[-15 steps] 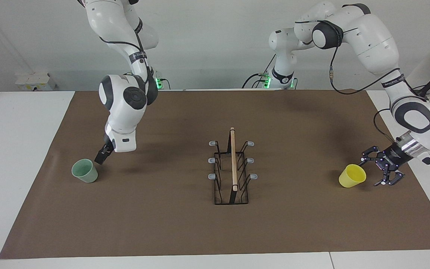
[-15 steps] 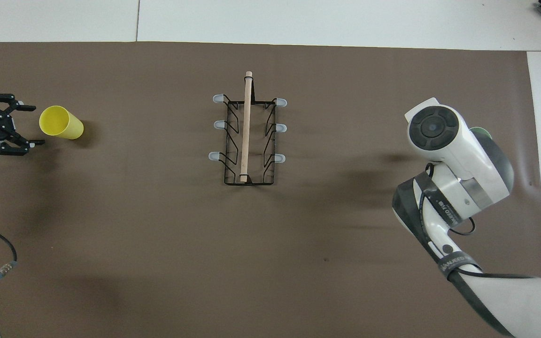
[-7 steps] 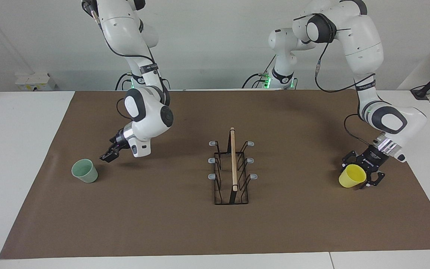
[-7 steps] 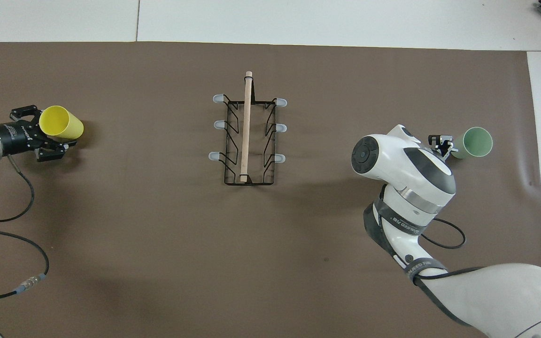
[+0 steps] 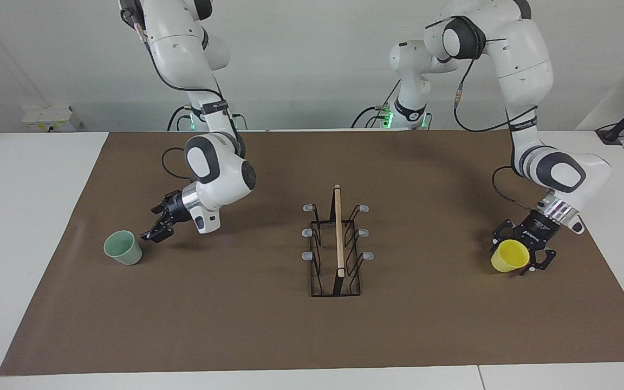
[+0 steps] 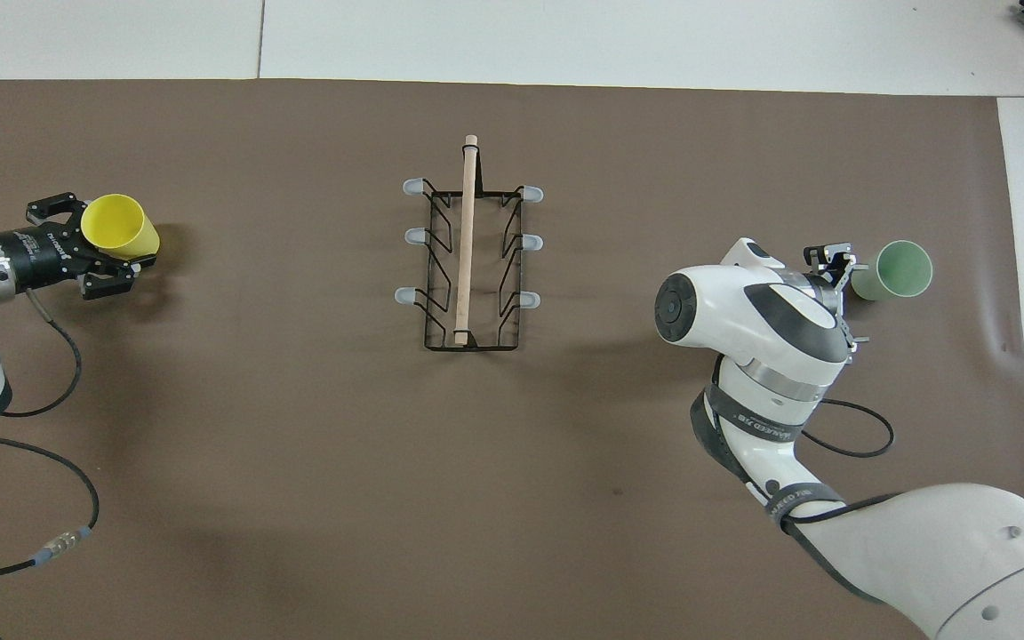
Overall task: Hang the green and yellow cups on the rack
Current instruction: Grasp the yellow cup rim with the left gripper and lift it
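- The step in hand is the pick-up: both cups stand on the brown surface, and no prong of the rack (image 5: 337,246) carries one yet.
- The left gripper (image 5: 523,253) sits low around the yellow cup (image 5: 508,256) at the left arm's end of the surface. Its fingers (image 6: 59,204) are spread apart on either side of the cup; whether they touch it is hard to tell.
- The right gripper (image 5: 156,223) hangs just beside the green cup (image 5: 123,247) at the right arm's end, fingers apart and not yet around it.
- Next, I judge, the left fingers need to close on the yellow cup, while the right gripper needs to come round the green cup before closing.
- Both cups are small, tapered and handleless, of like size, mouths upward. One is pale mint green, the other bright yellow.
- The rack stands mid-surface between the cups, well apart from each. It is a narrow black wire frame with a light wooden top rod and six grey-capped prongs.
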